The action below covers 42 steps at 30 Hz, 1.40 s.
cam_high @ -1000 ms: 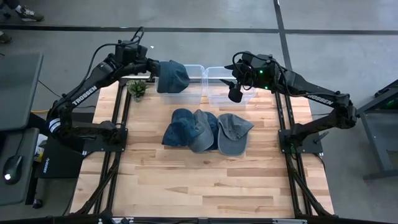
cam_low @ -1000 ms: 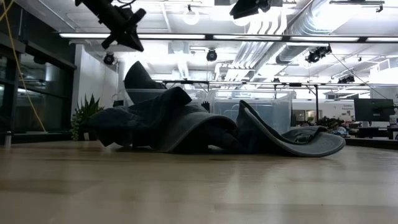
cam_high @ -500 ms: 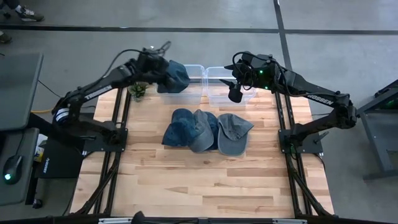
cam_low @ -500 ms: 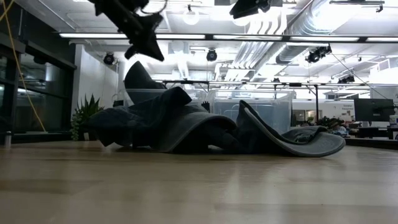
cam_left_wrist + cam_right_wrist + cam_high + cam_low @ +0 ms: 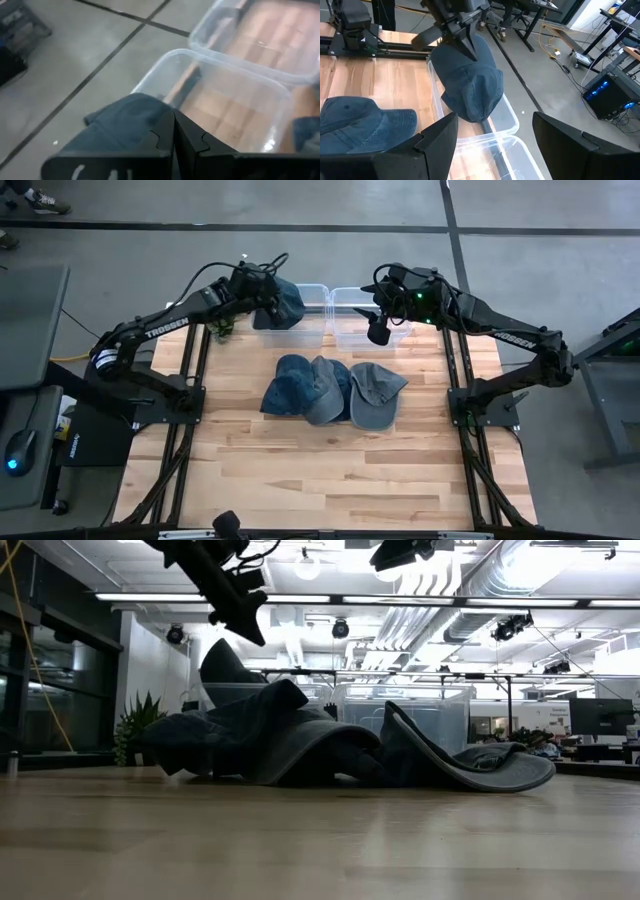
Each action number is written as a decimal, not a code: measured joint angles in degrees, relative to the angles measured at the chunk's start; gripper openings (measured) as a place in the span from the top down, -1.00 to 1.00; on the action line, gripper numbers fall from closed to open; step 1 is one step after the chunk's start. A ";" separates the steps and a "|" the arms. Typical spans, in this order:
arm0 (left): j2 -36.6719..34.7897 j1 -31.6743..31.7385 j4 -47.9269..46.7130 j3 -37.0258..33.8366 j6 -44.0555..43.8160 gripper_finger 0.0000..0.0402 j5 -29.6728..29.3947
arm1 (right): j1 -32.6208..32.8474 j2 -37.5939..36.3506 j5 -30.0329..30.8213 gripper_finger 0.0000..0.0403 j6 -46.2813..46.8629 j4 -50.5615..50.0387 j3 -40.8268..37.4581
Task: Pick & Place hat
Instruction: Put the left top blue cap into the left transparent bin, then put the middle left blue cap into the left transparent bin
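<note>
we keep our left tool point(image 5: 262, 290) shut beside the denim cap point(image 5: 283, 304), which already lies on the clear bin point(image 5: 312, 308) at the table's far edge; right tool point(image 5: 378, 330) waits apart.

Grey concrete floor point(image 5: 330, 205) crossed by dark seams; bright strip lights point(image 5: 420, 602) overhead, a potted plant point(image 5: 137, 725) far left, desks behind.

A small plant point(image 5: 220, 323) stands at the desk's point(image 5: 320, 470) far left corner. Two clear bins point(image 5: 368, 318) sit side by side along the far edge. A grey floor point(image 5: 540, 260) surrounds everything.
</note>
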 joint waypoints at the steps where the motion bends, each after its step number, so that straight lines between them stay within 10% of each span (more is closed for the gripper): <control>1: 0.00 0.11 -0.04 0.00 -0.87 1.00 -0.02 | 0.00 0.00 -0.01 -0.25 0.00 0.04 0.00; 25: 3.27 4.39 -4.22 -0.08 -12.24 1.00 -7.46 | -0.02 0.00 -0.01 -0.25 0.44 -0.89 0.00; 42: -11.20 -1.51 -11.68 -0.02 -12.62 1.00 -3.32 | 0.00 0.00 0.06 -0.25 0.79 -2.15 0.02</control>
